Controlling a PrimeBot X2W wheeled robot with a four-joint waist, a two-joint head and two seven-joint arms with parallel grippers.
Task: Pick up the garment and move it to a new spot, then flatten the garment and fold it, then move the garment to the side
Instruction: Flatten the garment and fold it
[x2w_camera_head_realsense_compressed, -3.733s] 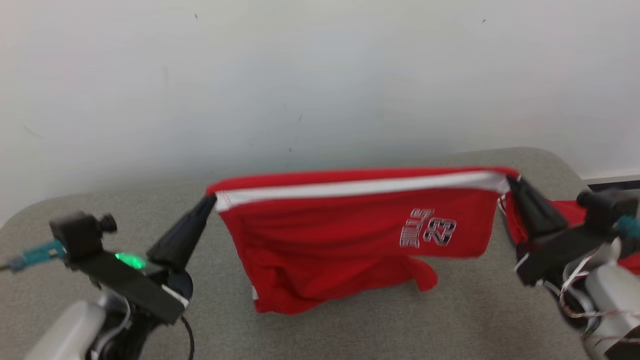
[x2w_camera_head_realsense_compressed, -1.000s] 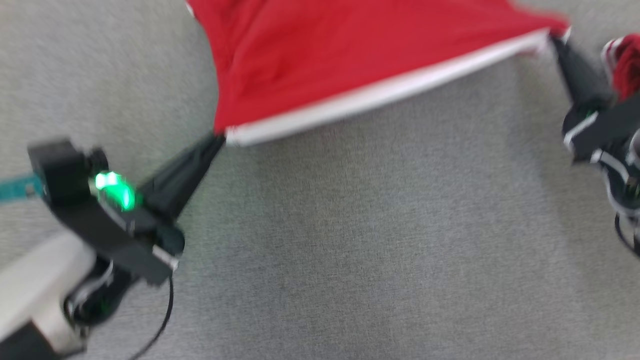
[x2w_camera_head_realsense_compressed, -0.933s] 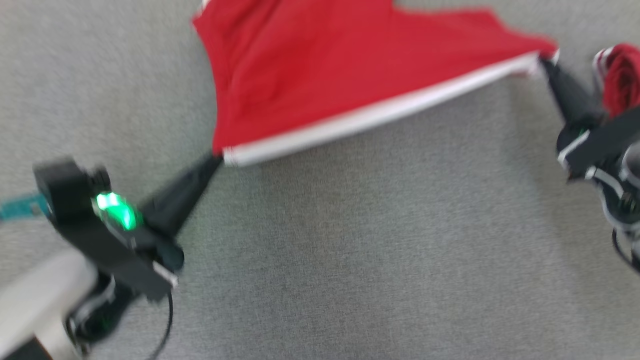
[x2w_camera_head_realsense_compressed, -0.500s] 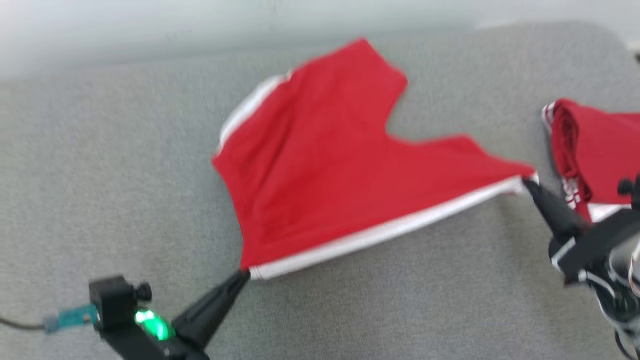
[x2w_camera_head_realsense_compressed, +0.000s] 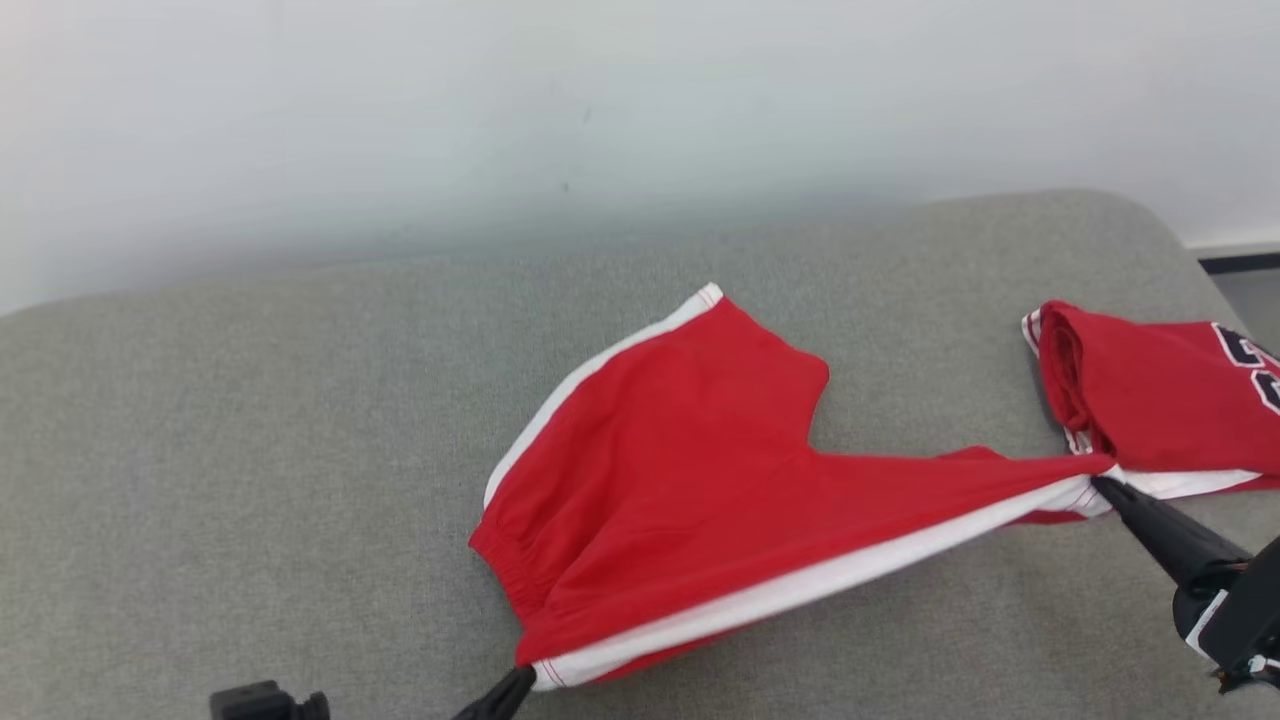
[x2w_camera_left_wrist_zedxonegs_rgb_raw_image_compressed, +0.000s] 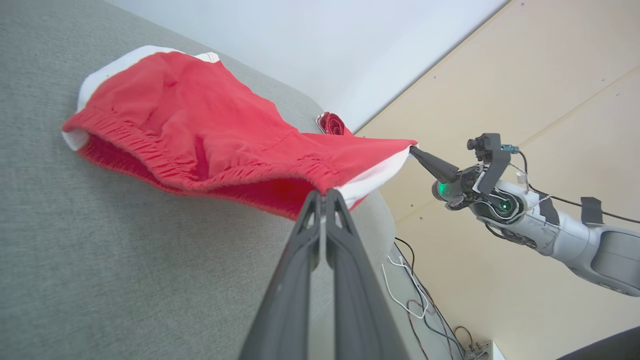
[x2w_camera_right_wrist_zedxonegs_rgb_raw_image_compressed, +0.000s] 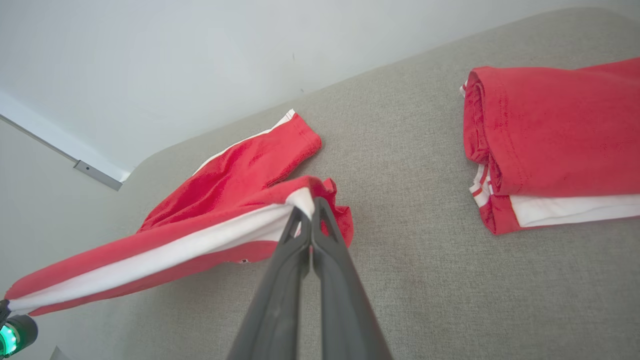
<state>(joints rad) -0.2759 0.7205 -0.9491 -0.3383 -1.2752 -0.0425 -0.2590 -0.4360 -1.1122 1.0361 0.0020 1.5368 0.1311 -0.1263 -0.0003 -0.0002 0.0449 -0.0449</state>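
Cushion: grey woven fabric, rounded at its far right corner, set against a pale wall.
Garment: red shorts with a white side stripe, in the middle of the cushion. The far leg and part of the elastic waistband lie on the fabric. The near striped edge hangs taut between the two grippers, off the surface.
Folded pile: second red garment with white trim and dark numerals, at the cushion's right side.
Right gripper: fingers pinched together on the stripe's right corner.
Left gripper: fingers clamped together on the stripe's left corner, by the waistband.
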